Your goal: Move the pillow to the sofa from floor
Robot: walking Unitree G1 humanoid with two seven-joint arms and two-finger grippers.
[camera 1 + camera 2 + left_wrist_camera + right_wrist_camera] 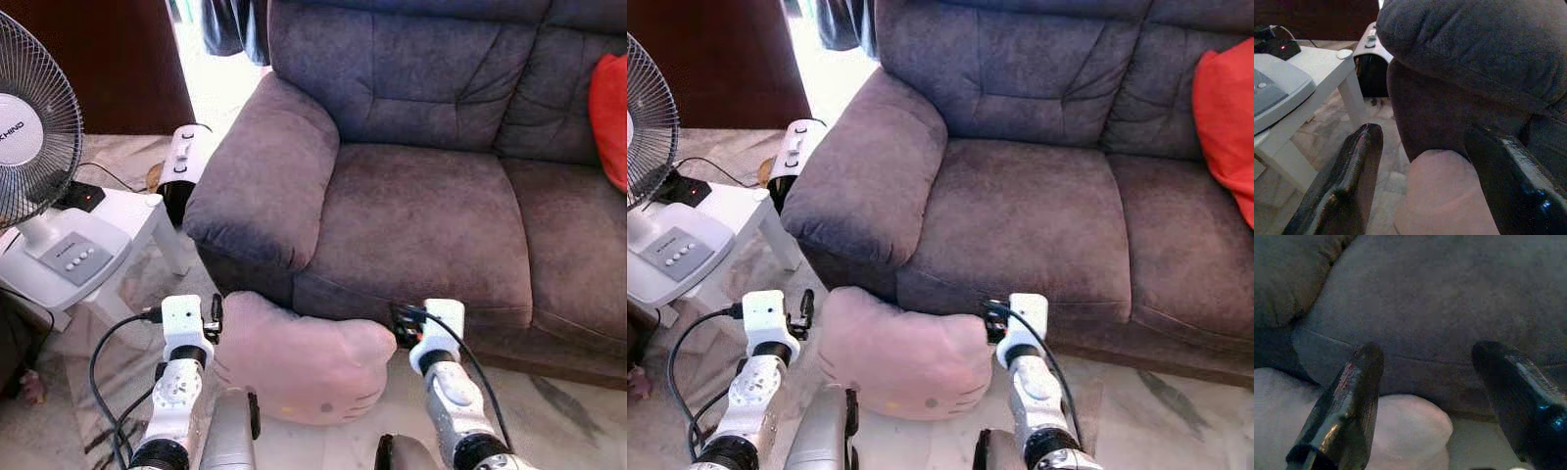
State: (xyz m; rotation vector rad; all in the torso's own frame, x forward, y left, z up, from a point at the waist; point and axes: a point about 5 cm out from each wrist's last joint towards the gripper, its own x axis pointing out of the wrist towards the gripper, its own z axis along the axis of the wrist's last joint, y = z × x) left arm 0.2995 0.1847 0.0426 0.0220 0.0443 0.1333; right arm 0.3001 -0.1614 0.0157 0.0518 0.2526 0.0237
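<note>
You have one pink pillow (pixel 304 367) on the floor against the sofa (pixel 421 215) front edge, between the left gripper (pixel 1425 191) and right gripper (pixel 1435 401), both spread wide, gripping nothing.

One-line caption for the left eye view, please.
Both arms flank a pink pillow at the front of the grey sofa, left gripper and right gripper open.

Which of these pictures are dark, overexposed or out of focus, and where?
Left eye view: sharp, but the floor strip behind the sofa is burnt out white. Left wrist view: dim, and the near black fingers are blurred. Right wrist view: darkest and soft; the pillow shows as a pale pink blur under the seat front.
</note>
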